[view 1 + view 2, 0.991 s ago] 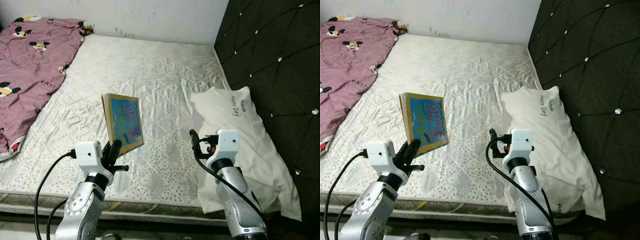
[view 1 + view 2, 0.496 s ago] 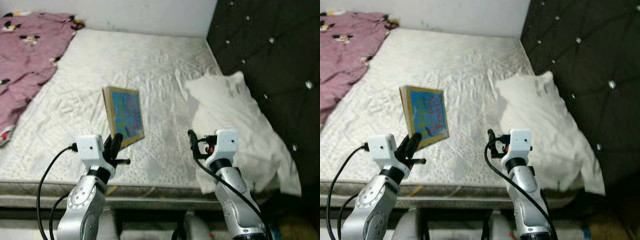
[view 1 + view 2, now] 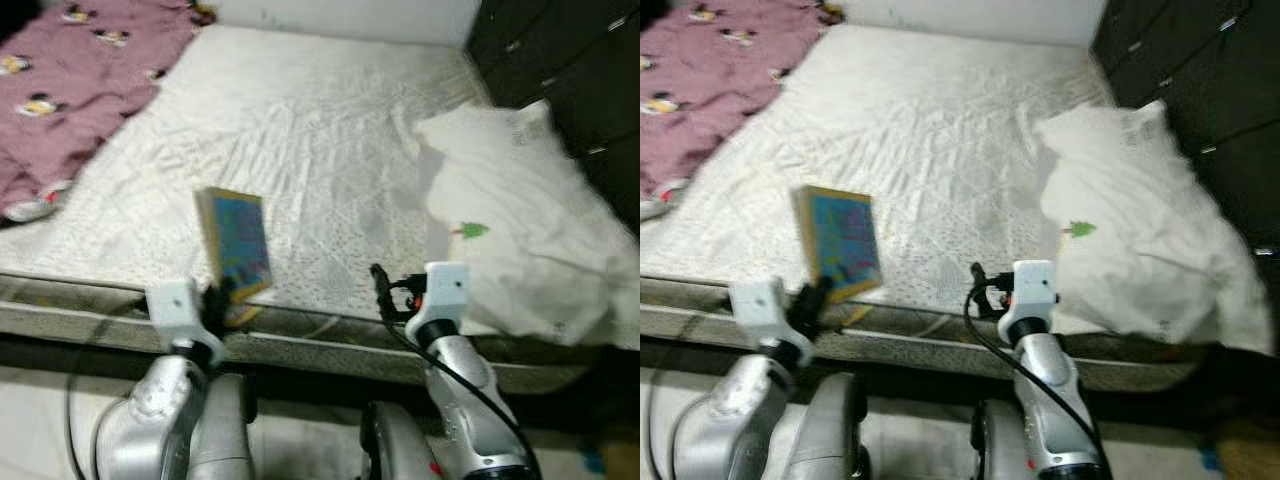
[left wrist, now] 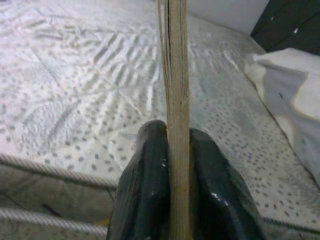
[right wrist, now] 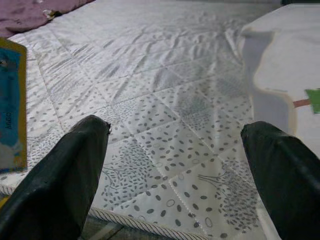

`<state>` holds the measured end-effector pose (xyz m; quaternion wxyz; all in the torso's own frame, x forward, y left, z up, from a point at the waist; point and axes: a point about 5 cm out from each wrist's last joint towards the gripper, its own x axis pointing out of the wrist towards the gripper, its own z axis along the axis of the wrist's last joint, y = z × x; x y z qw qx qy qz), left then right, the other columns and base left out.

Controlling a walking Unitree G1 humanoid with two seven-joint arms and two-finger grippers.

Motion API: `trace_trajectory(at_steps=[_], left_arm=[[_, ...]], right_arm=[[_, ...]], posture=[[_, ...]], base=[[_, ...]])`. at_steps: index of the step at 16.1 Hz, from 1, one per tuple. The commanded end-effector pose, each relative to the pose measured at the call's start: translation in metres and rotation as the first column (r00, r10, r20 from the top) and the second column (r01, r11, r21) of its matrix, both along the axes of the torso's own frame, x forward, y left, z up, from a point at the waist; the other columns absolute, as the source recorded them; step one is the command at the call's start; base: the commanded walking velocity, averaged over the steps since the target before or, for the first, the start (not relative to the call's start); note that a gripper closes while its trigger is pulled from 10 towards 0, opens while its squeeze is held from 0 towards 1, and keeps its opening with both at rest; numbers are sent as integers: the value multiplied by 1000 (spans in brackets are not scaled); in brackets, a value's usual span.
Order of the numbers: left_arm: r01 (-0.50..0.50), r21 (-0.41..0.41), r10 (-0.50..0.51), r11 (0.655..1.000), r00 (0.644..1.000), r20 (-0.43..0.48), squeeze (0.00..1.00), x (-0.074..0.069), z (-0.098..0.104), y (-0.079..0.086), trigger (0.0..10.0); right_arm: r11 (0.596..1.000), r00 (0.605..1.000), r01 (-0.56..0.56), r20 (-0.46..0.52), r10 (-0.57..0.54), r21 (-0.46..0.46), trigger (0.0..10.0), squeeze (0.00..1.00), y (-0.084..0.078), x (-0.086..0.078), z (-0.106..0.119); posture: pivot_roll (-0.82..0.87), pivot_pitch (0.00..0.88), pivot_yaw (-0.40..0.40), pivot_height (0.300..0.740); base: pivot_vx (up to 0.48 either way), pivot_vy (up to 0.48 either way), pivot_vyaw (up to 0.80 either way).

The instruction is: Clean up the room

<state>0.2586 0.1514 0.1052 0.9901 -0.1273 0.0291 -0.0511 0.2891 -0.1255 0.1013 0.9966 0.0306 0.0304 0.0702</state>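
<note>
Even indoor light; both eye views blurred, wrist views sharper.

A thin book (image 3: 236, 252) with a bright blue cover and a yellow edge is standing up straight in the air, just over the near edge of the white bed (image 3: 300, 140). Its cover is showing red marks, too blurry to read. Seen edge-on in the left wrist view, its pale pages (image 4: 175, 100) are sitting pressed between two black fingers (image 4: 145, 195) at its bottom end.
</note>
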Motion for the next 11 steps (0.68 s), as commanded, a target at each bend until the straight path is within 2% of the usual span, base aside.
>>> trace_trajectory(at_steps=[1, 5, 9, 11], left_arm=[[31, -8, -31, 999, 997, 75, 0, 3, 15, -10, 10000], [33, -12, -32, 999, 996, 78, 0, 4, 15, -12, 10000], [37, -16, -36, 999, 996, 79, 0, 6, 15, -13, 10000], [42, -22, -40, 999, 996, 84, 0, 6, 15, -13, 10000]], right_arm=[[1000, 1000, 9, 17, -9, -7, 10000, 0, -5, 1, 4], [1000, 1000, 0, 17, 1, -9, 10000, 0, -4, 3, 3], [1000, 1000, -5, 19, 5, -12, 10000, 0, -3, 4, 3], [1000, 1000, -3, 19, 4, -16, 10000, 0, -3, 4, 3]], posture=[[-46, 117, -54, 580], [-44, 110, -57, 571], [-47, 105, -55, 526], [-46, 107, -56, 521]], base=[[0, 0, 0], [0, 0, 0], [0, 0, 0], [0, 0, 0]])
